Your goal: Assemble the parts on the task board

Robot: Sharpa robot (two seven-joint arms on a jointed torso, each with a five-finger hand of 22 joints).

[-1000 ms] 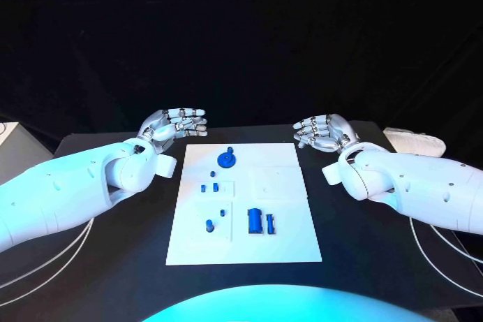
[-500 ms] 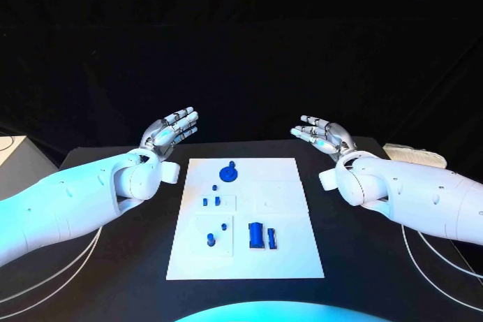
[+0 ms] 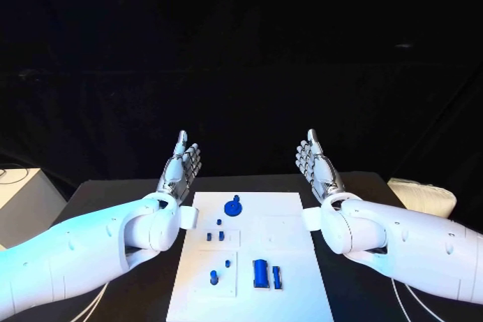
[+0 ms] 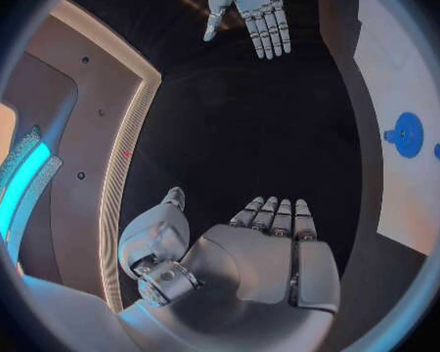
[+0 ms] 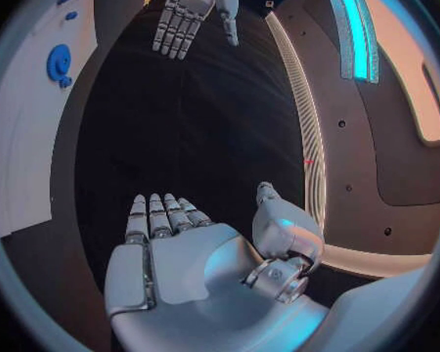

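Dim scene against a black backdrop; cool bluish light falls from above on the task board point(image 3: 252, 255), which appears bright. Wrist views show strong fisheye bending, with glowing strips near the circle's rim.

Task board point(image 3: 257, 266) mid-table, between left hand point(image 3: 179, 170) and right hand point(image 3: 316, 167), both raised beyond far edge. Parts point(image 3: 264, 274) on board; round part point(image 3: 234, 208) farthest.
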